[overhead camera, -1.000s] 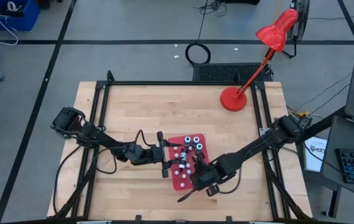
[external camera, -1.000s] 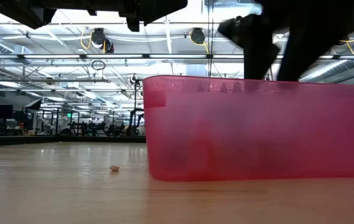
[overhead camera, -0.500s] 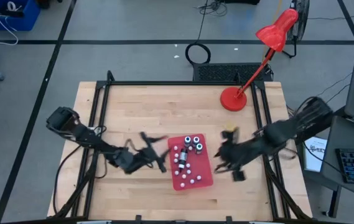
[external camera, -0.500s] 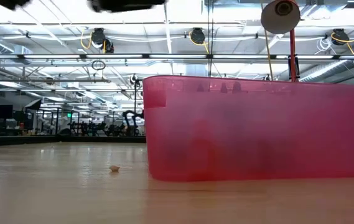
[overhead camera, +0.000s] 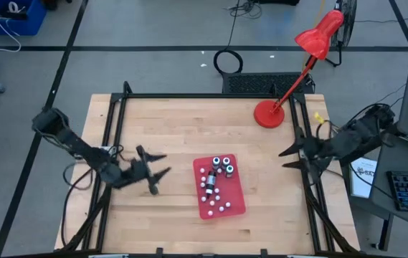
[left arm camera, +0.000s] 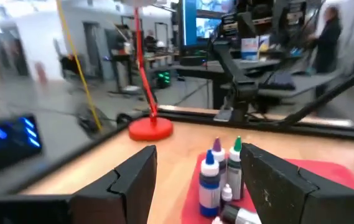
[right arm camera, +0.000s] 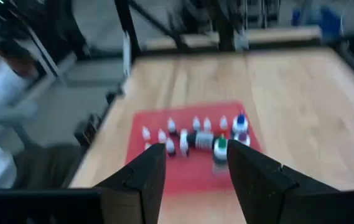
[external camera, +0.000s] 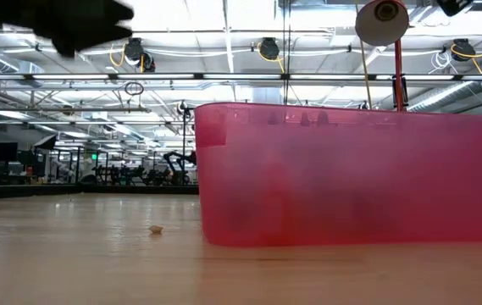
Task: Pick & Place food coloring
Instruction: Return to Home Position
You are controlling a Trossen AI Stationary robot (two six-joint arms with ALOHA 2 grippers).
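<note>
High view: one red bin point(overhead camera: 237, 195) holds four larger food coloring bottles point(overhead camera: 229, 170).

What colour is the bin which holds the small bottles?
The bin is translucent red-pink; the low view shows it best.

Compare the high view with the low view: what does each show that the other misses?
High view only: the food coloring bottles plainly inside the bin, with the left gripper and right gripper open, apart from it on either side. Low view only: a small crumb on the table beside the bin, and the room beyond. Both: the red bin and the red lamp.
</note>
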